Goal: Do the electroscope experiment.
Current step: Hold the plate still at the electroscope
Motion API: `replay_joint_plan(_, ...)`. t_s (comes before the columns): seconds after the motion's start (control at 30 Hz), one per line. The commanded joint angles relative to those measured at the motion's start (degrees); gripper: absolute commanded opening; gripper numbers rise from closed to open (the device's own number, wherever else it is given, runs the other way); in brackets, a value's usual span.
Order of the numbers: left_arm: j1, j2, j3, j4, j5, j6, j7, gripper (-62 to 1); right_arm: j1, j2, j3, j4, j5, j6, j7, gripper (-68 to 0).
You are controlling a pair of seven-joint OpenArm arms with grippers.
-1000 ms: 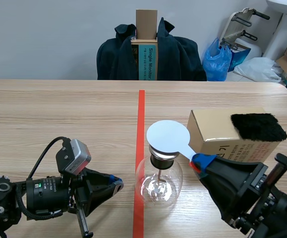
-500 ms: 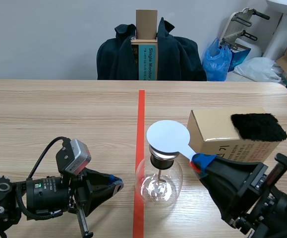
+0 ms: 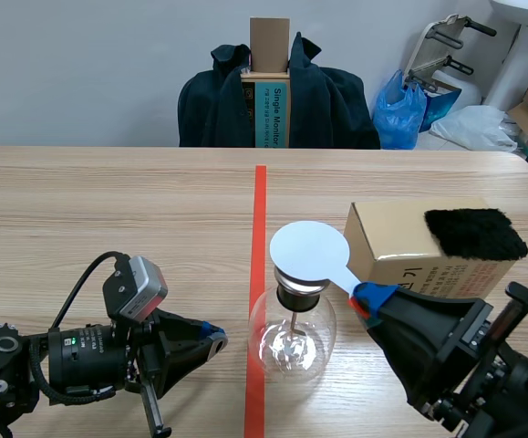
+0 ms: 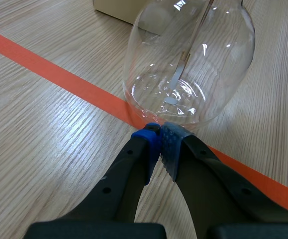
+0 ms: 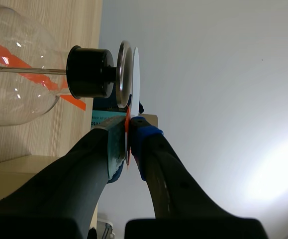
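The electroscope (image 3: 293, 328) is a clear glass flask with a black stopper and a metal rod, standing just right of the tape line. A white round paddle (image 3: 311, 251) lies flat on its top plate, held by its handle in my right gripper (image 3: 366, 298), which is shut on it. In the right wrist view the white paddle (image 5: 135, 79) rests against the metal disc (image 5: 123, 74) over the stopper. My left gripper (image 3: 213, 339) sits shut on nothing, its tips close to the base of the flask (image 4: 191, 64) on the tape line.
A cardboard box (image 3: 428, 246) with a black fur patch (image 3: 475, 233) on top stands right behind the flask. A chair draped with a dark jacket (image 3: 277, 96) sits beyond the table's far edge. Bags and clutter lie at the back right.
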Motion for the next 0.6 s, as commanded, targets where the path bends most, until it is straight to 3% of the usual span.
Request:
replay_joint_plan(0.0, -0.17, 0.17, -0.42, 1.31, -0.74, -0.22, -1.16, -58.8, 0.07, 0.44, 0.74, 0.85, 0.63, -0.44, -0.04, -66.7)
replay_joint_plan(0.23, -0.17, 0.17, -0.44, 1.31, -0.74, -0.22, -1.18, -58.8, 0.07, 0.44, 0.74, 0.85, 0.63, -0.44, -0.74, -66.7)
replay_joint_plan(0.57, -0.17, 0.31, -0.44, 1.31, -0.74, -0.22, -1.20, -58.8, 0.07, 0.44, 0.74, 0.85, 0.63, -0.44, -11.34, -66.7)
